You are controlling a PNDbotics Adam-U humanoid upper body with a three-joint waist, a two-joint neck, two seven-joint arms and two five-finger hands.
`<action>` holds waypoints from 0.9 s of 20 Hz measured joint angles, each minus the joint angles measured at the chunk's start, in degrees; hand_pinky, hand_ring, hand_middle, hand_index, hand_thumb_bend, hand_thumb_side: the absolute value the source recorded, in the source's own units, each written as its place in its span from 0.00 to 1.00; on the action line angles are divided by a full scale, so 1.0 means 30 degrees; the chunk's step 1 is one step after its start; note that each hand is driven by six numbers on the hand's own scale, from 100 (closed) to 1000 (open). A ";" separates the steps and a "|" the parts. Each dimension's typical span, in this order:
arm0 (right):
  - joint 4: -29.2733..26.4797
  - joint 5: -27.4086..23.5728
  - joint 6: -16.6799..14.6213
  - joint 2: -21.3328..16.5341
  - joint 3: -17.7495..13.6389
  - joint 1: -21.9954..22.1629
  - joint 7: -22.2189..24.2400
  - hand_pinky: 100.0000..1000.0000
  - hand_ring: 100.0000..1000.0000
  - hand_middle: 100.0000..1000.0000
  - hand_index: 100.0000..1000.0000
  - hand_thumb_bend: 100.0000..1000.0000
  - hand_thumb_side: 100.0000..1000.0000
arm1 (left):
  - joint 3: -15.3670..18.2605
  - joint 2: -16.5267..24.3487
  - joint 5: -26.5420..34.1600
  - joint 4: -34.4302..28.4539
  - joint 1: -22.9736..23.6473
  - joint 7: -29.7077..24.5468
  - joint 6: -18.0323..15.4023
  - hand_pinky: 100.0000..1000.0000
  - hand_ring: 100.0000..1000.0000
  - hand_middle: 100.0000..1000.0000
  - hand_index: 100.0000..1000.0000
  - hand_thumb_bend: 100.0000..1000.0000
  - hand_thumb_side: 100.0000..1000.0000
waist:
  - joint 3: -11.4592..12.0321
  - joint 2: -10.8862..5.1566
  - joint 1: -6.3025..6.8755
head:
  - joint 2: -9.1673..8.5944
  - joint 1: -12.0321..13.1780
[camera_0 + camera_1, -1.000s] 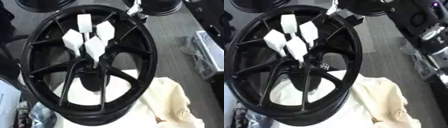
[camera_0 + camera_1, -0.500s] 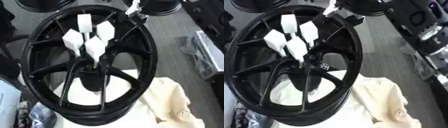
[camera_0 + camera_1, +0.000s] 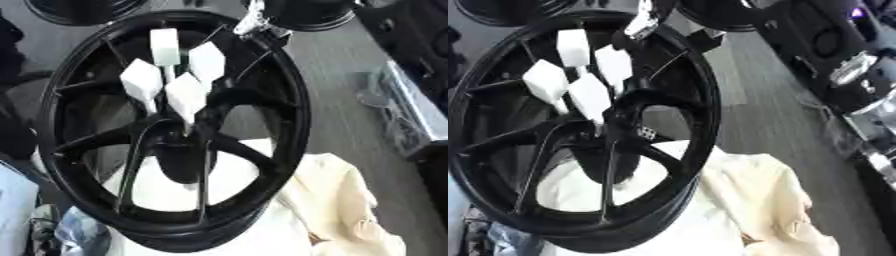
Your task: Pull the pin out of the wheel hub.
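A black spoked wheel hub [image 3: 262, 165] lies tilted on a cream cloth. Several pins with white block heads [image 3: 185, 94] stand bunched together, their thin shafts running down toward the hub's centre [image 3: 179, 145]. At the far rim a black and silver part of my right hand or arm [image 3: 251, 21] reaches in from the top, apart from the white pin heads. I cannot make out how it is posed. My left hand shows in neither view.
The cream cloth [image 3: 337, 200] spreads under the wheel and out to the lower right. Another black wheel [image 3: 83, 10] lies at the top left. Grey and black equipment [image 3: 859, 85] lines the right side. Crumpled plastic [image 3: 61, 230] sits at the lower left.
The camera has tilted a little, so the whole picture has shifted. The silver part at the far rim has drifted slightly left along the rim. The pins stand as before.
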 measured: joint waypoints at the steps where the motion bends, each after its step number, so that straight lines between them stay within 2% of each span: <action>1: -0.0151 0.0310 0.0011 0.0120 -0.0089 0.0126 -0.0006 0.88 0.82 0.77 0.88 0.45 0.15 | 0.0004 0.0002 -0.0001 0.0001 0.0012 0.0015 -0.0001 0.71 0.74 0.71 0.68 0.16 0.79 | -0.0004 -0.0005 -0.0002 | 0.0000 0.0041; 9: -0.0514 0.3947 -0.0053 0.1370 -0.1006 0.1028 0.0005 0.87 0.81 0.75 0.86 0.42 0.13 | 0.0028 0.0002 -0.0001 0.0018 0.0019 0.0051 0.0016 0.71 0.74 0.71 0.68 0.16 0.79 | -0.0044 -0.0005 0.0007 | 0.0002 0.0153; 18: 0.0335 0.7165 -0.0288 0.2402 -0.1454 0.1356 -0.0017 0.85 0.80 0.75 0.86 0.40 0.12 | 0.0114 0.0002 -0.0001 0.0118 0.0027 0.0138 -0.0002 0.71 0.74 0.71 0.68 0.16 0.79 | -0.0083 -0.0005 0.0002 | 0.0002 0.0134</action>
